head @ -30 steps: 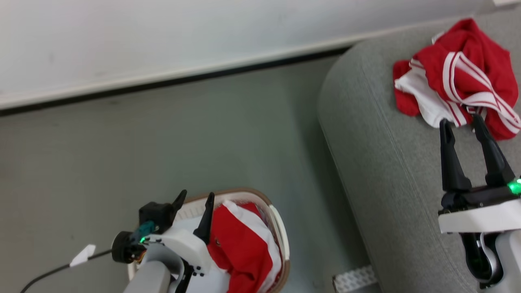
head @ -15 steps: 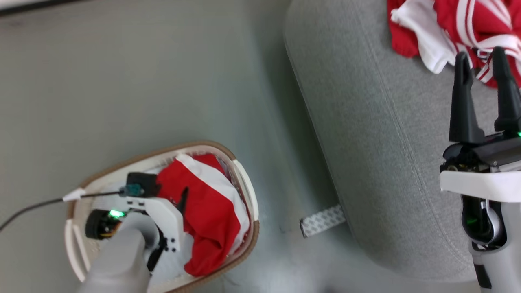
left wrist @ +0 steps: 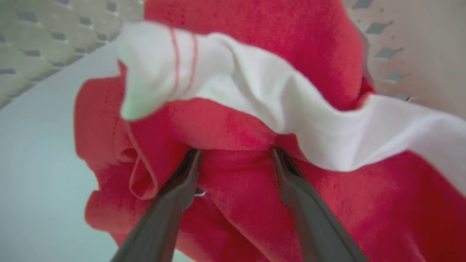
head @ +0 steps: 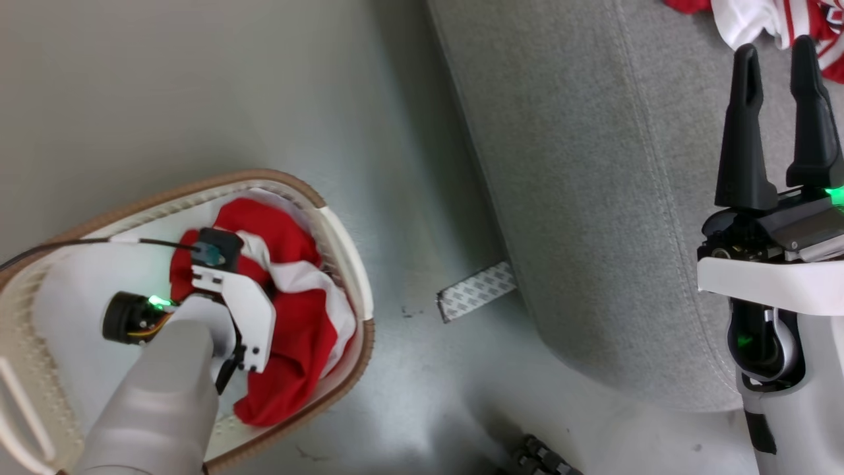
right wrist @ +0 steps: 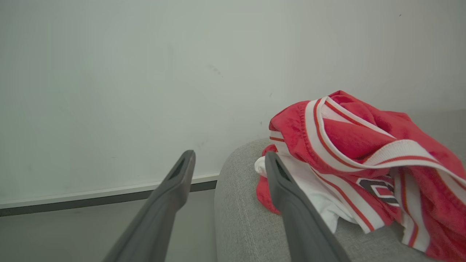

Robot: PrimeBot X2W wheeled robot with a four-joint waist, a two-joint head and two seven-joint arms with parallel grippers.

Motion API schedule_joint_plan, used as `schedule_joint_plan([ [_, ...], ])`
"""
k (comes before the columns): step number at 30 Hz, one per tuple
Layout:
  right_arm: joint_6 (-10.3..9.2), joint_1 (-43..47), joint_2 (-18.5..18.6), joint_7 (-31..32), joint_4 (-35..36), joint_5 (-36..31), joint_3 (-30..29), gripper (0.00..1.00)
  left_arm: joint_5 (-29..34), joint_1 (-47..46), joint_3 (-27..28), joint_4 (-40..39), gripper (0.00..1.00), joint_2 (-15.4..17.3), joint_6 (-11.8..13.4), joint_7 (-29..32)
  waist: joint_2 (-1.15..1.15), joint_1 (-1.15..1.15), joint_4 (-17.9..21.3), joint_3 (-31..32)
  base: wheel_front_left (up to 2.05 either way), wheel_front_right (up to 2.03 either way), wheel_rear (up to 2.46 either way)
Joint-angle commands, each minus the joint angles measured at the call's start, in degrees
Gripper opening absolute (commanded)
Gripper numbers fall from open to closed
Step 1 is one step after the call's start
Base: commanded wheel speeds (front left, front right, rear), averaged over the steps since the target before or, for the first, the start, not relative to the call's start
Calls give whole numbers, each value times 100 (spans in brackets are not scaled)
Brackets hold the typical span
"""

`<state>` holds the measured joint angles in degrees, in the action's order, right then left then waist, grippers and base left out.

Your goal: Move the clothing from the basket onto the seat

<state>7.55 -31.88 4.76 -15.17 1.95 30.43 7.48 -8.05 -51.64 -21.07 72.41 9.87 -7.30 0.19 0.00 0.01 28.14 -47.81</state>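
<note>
In the basket (head: 344,254), the left end effector (left wrist: 235,163) is spread open, fingers sunk into the red-and-white clothing (head: 297,330) with a fold between them. This looks like the grasping step. Next it must close on that fold and lift clear of the basket's wall. Right of the basket, the seat (head: 580,198) holds another garment (right wrist: 364,145). Farthest right of the basket, the right end effector (head: 777,59) is open and empty.
</note>
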Motion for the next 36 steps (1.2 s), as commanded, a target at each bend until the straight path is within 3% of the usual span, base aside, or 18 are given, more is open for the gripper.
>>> schedule_joint_plan([
  [1,-13,-92,-43,5,-30,40,22,100,78,-22,-90,73,100,54,-15,218,0,-1,150,-141,0,0,0],
  [8,-13,-22,-75,5,-64,-59,-10,100,264,69,-624,159,100,49,-21,1263,0,-1,171,-156,0,0,0],
  [10,-13,-4,-77,5,-73,-99,-26,100,210,56,-693,156,40,70,-18,1227,0,-1,172,-150,0,0,0],
  [11,-13,-1,-78,5,-83,-101,-30,100,164,46,-711,152,0,82,-18,1187,0,-1,173,-145,0,0,0],
  [19,-13,-59,-31,5,-227,-182,40,100,-103,154,-828,25,0,-40,-18,434,0,-1,106,254,0,0,0],
  [28,-13,264,356,5,-357,-390,-14,100,-646,677,-1007,-69,0,-525,-19,-566,0,-1,-361,1589,0,0,0],
  [36,-13,693,739,6,-562,-433,67,100,-1300,1169,-1430,-522,0,-688,-19,-1261,0,-1,-890,2824,0,0,0],
])
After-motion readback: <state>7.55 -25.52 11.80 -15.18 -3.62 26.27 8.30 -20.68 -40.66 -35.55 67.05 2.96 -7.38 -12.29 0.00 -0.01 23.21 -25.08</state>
